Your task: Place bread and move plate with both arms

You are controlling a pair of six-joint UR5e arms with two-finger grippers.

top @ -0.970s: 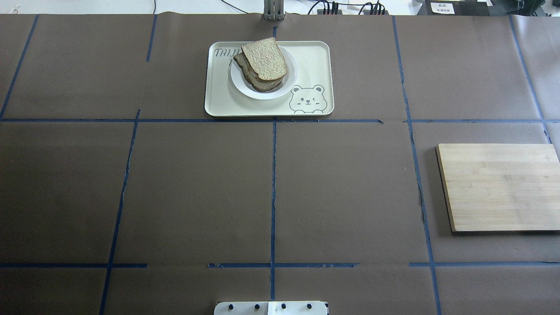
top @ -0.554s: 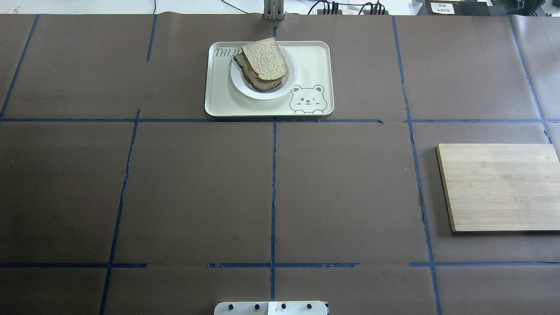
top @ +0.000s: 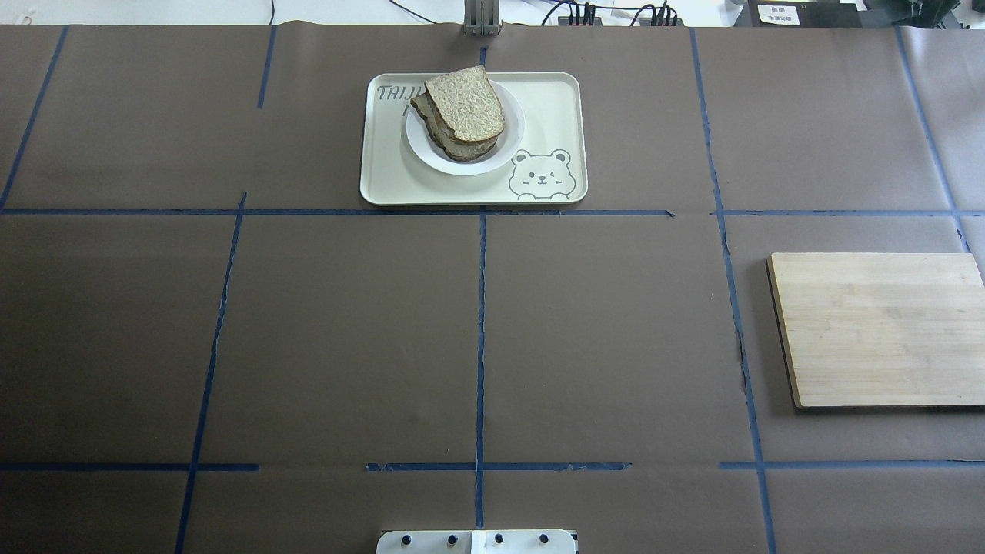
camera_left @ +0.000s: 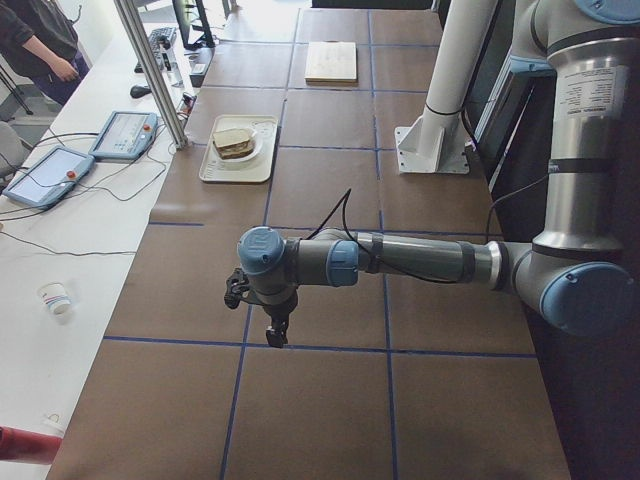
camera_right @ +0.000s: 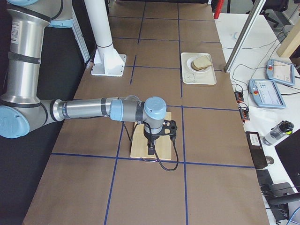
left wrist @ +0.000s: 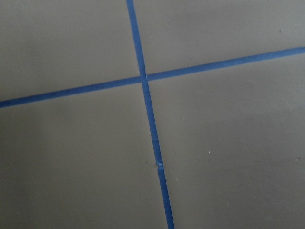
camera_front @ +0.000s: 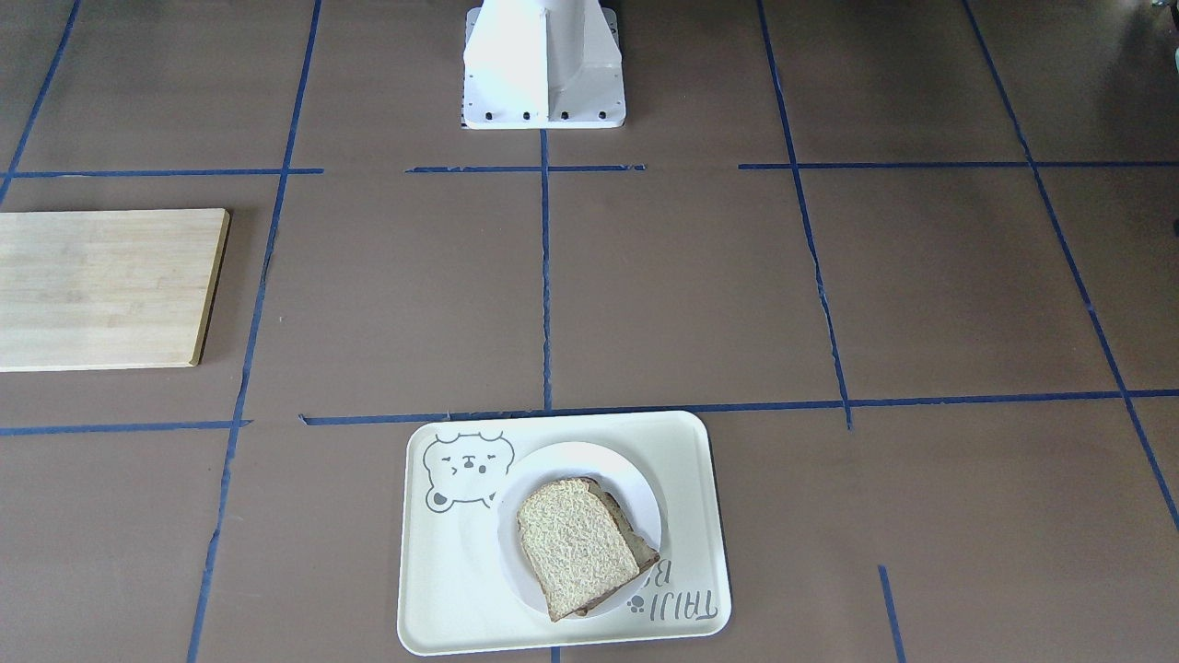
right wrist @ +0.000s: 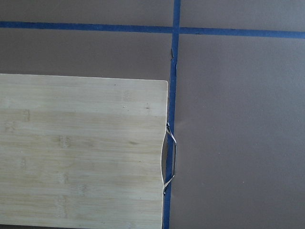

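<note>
The light tan bread [top: 465,104] lies on top of a darker slice on the white plate [top: 492,161], which sits on the cream bear tray [top: 554,100] at the table's far middle. They also show in the front view: the bread [camera_front: 576,543], the plate [camera_front: 571,460] and the tray [camera_front: 686,460]. The left gripper [camera_left: 277,335] hangs over bare table far to the left, and shows only in the left side view. The right gripper [camera_right: 150,151] hangs over the wooden board, and shows only in the right side view. I cannot tell whether either is open or shut.
A wooden cutting board [top: 877,327] lies at the right side, also in the right wrist view [right wrist: 81,152]. The white pedestal base [camera_front: 543,64] stands at the robot's edge. Blue tape lines cross the brown table cover. The left wrist view shows only tape and table.
</note>
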